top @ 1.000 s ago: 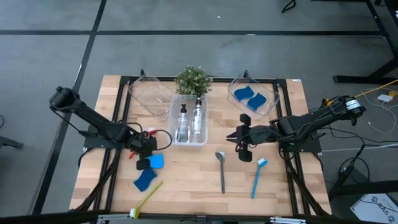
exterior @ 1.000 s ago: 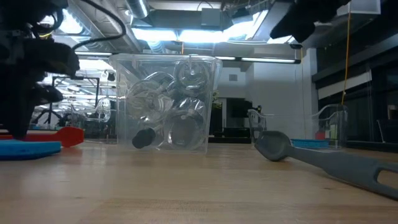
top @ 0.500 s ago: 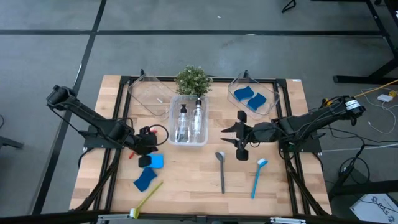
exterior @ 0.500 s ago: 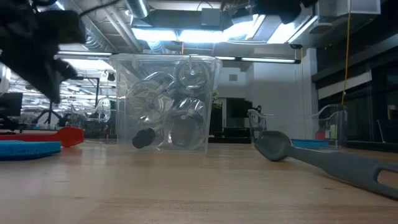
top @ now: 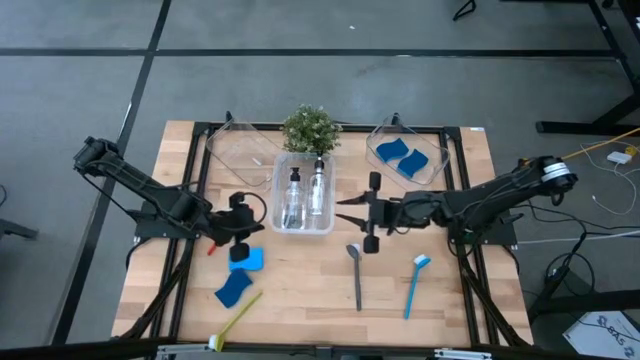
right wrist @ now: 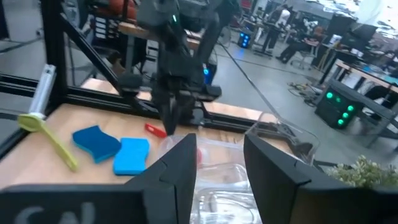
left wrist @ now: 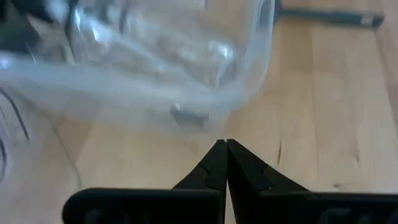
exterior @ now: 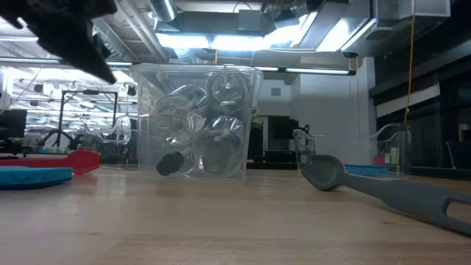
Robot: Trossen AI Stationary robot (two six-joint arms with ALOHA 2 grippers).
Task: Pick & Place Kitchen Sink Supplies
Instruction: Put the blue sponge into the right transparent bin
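My left gripper (top: 243,235) is shut and empty. It hangs above the table beside a blue sponge (top: 248,261), pointing at the middle bin (left wrist: 155,62). A second sponge (top: 232,290), a yellow-green brush (top: 235,322) and a red brush (right wrist: 155,129) lie near it. My right gripper (top: 352,212) stands open and level just right of the middle bin (top: 305,195), which holds two pump bottles. A grey brush (top: 355,272) and a blue brush (top: 415,285) lie flat on the table below it.
An empty clear bin (top: 240,155) stands at the far left. A potted plant (top: 310,128) is behind the middle bin. A bin (top: 430,165) at the far right holds two blue sponges. Bare wood lies along the near edge between the brushes.
My left gripper has risen off the table beside the sponge and tipped up toward level, staying shut; the sponge stays where it was. My right gripper has moved toward the table's left, toward the middle bin, rolled and levelled out, and its fingers have spread wider.
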